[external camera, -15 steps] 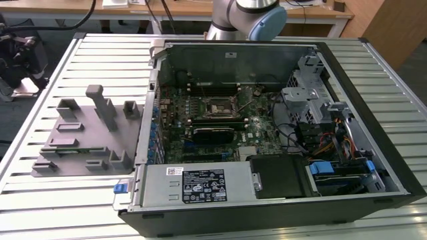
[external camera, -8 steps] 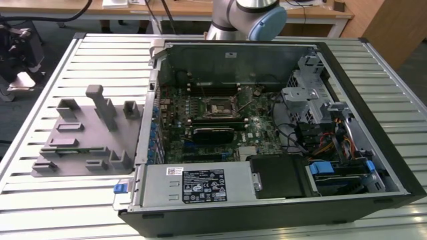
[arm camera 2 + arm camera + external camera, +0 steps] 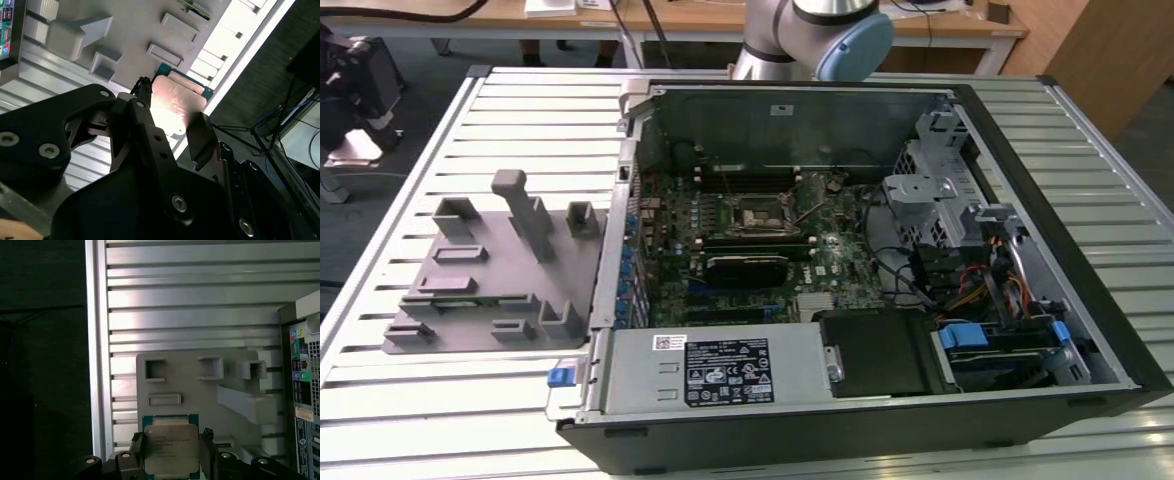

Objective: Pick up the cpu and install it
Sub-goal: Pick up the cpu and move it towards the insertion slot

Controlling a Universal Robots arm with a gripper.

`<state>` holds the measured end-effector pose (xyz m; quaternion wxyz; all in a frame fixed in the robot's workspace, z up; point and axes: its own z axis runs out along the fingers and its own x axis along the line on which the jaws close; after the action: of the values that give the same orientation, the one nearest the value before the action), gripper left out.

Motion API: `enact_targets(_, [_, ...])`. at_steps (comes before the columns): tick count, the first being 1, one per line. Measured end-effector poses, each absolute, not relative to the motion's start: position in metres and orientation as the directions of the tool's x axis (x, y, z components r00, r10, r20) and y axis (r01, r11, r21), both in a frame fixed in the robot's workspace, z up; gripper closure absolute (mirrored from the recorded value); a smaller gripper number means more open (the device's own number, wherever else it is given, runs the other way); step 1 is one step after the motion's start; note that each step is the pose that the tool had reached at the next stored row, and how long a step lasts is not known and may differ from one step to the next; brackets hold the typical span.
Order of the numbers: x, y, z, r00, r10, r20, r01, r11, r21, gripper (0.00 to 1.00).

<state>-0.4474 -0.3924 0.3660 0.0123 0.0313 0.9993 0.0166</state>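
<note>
In both wrist views the cpu (image 3: 171, 447) (image 3: 179, 97), a flat square chip with a silvery top and a green rim, sits between the two black fingers (image 3: 136, 447) of my gripper (image 3: 172, 452) (image 3: 172, 115). The gripper is shut on the chip's opposite edges and holds it well above the grey fixture plate (image 3: 200, 385) (image 3: 125, 30). In the exterior view the black-framed motherboard socket (image 3: 758, 215) lies inside the open computer case, and the arm (image 3: 814, 35) rises out of the picture at the far side.
The open computer case (image 3: 854, 270) lies on a slatted metal table (image 3: 454, 130), with the grey fixture plate (image 3: 480, 280) and its upright blocks on the exterior view's left. A power supply (image 3: 707, 370) and drive cage with cables (image 3: 987, 300) fill the case's near and right parts.
</note>
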Motion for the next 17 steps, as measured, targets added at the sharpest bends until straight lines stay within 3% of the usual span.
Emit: enact_targets(17, [-0.447,-0.388,0.386,-0.998,0.064,-0.024,0.063,0.997,0.034,0.47])
